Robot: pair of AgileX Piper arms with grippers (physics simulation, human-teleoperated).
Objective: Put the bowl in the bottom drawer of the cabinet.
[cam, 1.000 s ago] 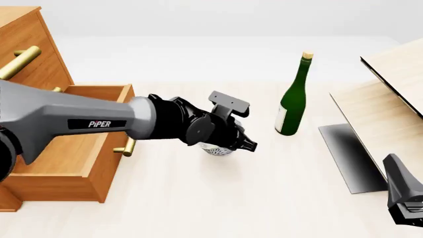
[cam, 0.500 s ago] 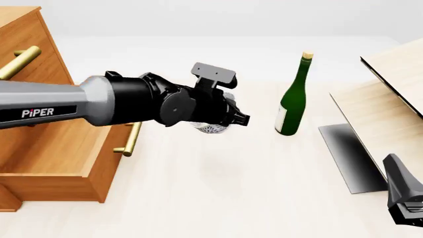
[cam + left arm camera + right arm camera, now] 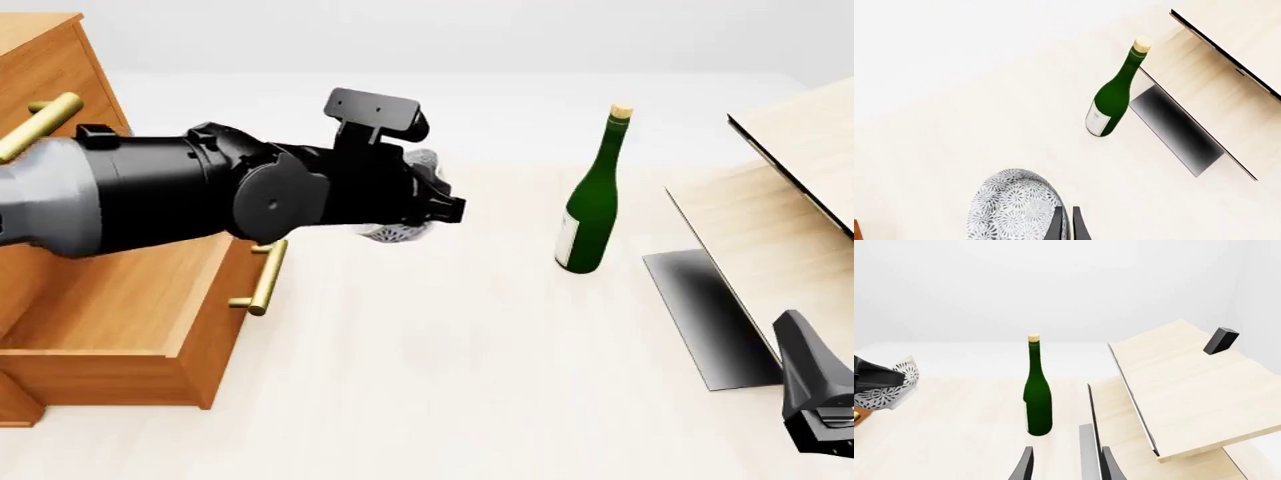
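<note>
Pale wood table (image 3: 467, 370) under plain white surroundings, bottle (image 3: 591, 200) upright

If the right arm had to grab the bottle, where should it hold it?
Probably the wide green body of the bottle, around the label, coming in level from the right gripper's side. It stands upright, and the neck is thin and easier to tip.

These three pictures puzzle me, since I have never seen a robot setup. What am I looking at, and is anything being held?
They are simulator renders of two robot arms at a table. The front view looks down from behind the arms. The other two come from cameras behind each gripper. The left gripper is shut on the rim of the bowl, speckled white, lifted off the table beside the cabinet, whose bottom drawer is pulled open. The right gripper is open and holds nothing. A green bottle stands upright near pale slanted boards.
</note>
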